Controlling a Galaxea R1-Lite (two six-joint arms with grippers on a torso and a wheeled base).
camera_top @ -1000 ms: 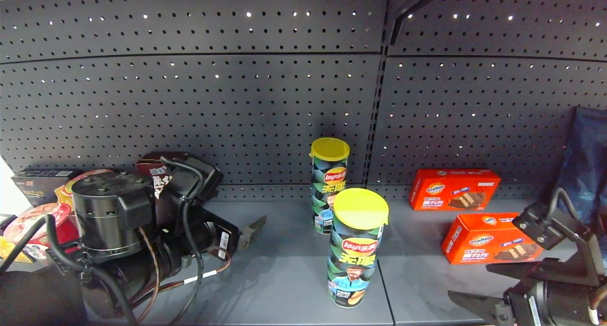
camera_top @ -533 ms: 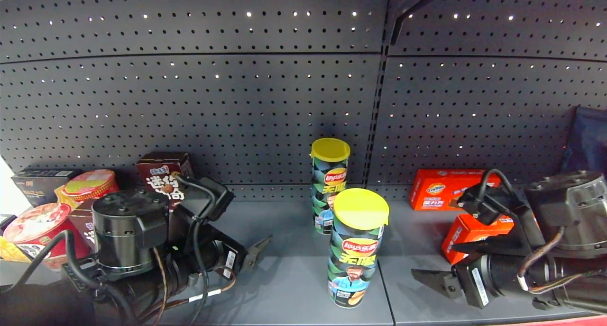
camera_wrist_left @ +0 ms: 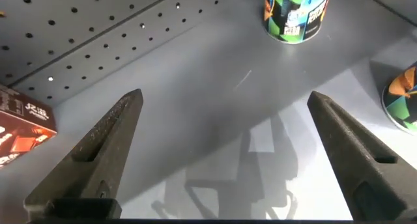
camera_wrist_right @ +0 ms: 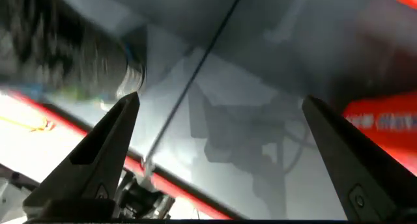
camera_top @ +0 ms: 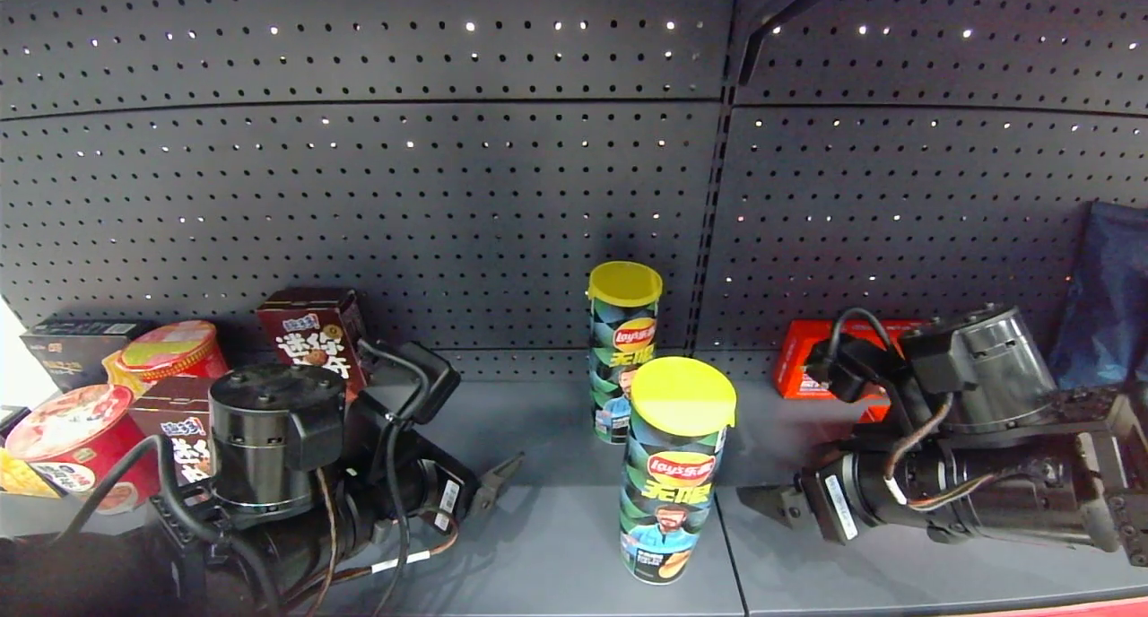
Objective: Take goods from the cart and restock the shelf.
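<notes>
The left claw (camera_wrist_left: 225,99) and right claw (camera_wrist_right: 220,100) both gape empty, the front can (camera_top: 671,473) upright on the shelf (camera_top: 538,545) between them, seemingly placed, and next the right claw moves on in to it.

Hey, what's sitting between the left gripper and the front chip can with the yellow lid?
Nothing. In the head view the grey shelf is bare between the left gripper and the front chip can; the left wrist view agrees.

Perforated back panel (camera_top: 448,195) ahead of me. On my left: red noodle cup (camera_top: 54,442), second cup (camera_top: 170,348) behind it, brown snack box (camera_top: 314,330) against panel. On my right: orange box (camera_top: 803,366), dark blue packet (camera_top: 1108,294) further right.
</notes>
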